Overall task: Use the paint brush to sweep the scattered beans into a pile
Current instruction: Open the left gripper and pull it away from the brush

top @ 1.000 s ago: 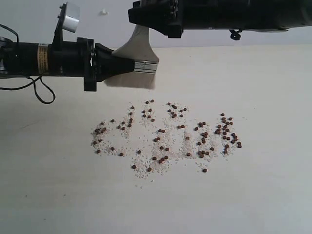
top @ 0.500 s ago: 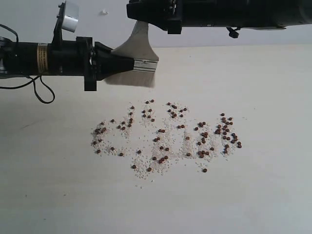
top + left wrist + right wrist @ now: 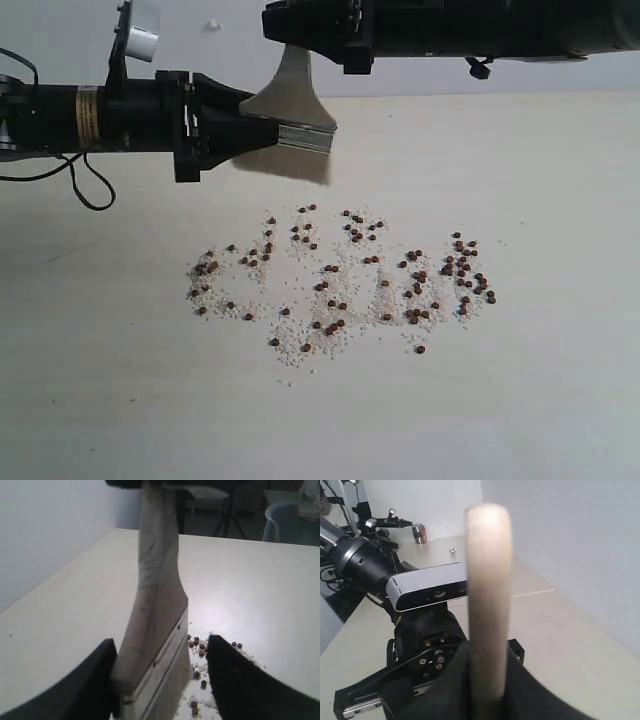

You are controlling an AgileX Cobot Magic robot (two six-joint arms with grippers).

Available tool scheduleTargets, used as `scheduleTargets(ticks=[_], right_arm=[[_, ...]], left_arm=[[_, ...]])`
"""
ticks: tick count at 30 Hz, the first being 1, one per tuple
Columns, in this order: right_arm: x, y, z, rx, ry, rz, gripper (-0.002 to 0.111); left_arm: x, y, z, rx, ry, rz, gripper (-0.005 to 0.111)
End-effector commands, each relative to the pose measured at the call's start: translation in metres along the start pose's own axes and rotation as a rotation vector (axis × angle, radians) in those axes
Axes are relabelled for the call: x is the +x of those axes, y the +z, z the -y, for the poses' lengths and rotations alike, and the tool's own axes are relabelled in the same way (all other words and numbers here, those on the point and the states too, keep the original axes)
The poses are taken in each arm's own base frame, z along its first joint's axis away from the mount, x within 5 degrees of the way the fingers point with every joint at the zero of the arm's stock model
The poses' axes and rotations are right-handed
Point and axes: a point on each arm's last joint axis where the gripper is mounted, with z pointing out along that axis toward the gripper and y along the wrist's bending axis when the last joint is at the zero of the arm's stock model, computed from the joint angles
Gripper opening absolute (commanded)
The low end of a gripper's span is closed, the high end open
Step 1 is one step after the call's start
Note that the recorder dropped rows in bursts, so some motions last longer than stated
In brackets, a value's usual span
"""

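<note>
1. Pale tabletop [image 3: 540, 400] under a plain wall: you have two grippers, one brush and several dozen beans.
2. Your left gripper [image 3: 160, 650] is released, its jaws spread either side of the metal ferrule.
3. One paint brush [image 3: 291, 92] hangs clear of the table, beyond the beans.
4. Your right gripper [image 3: 487, 690] is clenched on its wooden handle.
5. Beans [image 3: 335, 325] lie scattered mid-table among whitish grains.

Pale table [image 3: 560, 400], dark beans [image 3: 340, 285] and fine whitish grains [image 3: 292, 356] strewn in a wide loose patch mid-surface.
</note>
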Motion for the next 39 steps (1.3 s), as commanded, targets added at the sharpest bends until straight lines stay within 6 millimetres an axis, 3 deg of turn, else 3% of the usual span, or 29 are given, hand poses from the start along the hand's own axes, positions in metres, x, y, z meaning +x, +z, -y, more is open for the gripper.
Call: scheduleTargets(ticks=[1,7,13,22,25,28,33,39], right_arm=[[-0.003,-0.001,0.002,0.010,-0.016,0.011,0.000],[-0.006,-0.003,0.012,0.159,0.019,-0.044,0.000],[-0.023,-0.008,0.011,0.238,-0.010,-0.051,0.000],[-0.047,-0.028,0.000,0.483,0.005,-0.098,0.000],[-0.050,-0.042,-0.011,0.563,0.011,-0.123,0.000],[-0.052,-0.060,-0.028,0.593,0.017,-0.126,0.000],[-0.053,-0.091,-0.053,0.714,0.030,-0.148,0.000],[-0.053,-0.113,-0.089,0.835,0.032,-0.170,0.000]], left_arm=[[-0.004,0.001,0.000,0.001,0.003,0.022,0.055],[-0.002,-0.014,-0.009,-0.034,-0.034,0.018,0.055],[0.001,-0.023,-0.013,-0.045,-0.055,0.002,0.055],[0.007,-0.047,-0.023,-0.085,-0.306,-0.020,0.053],[0.006,-0.056,-0.023,-0.088,-0.355,-0.047,0.036],[0.007,-0.066,-0.023,-0.093,-0.441,-0.078,-0.001],[0.007,-0.071,-0.019,-0.081,-0.518,-0.134,0.000],[0.005,-0.076,-0.003,-0.117,-0.594,-0.062,0.000]])
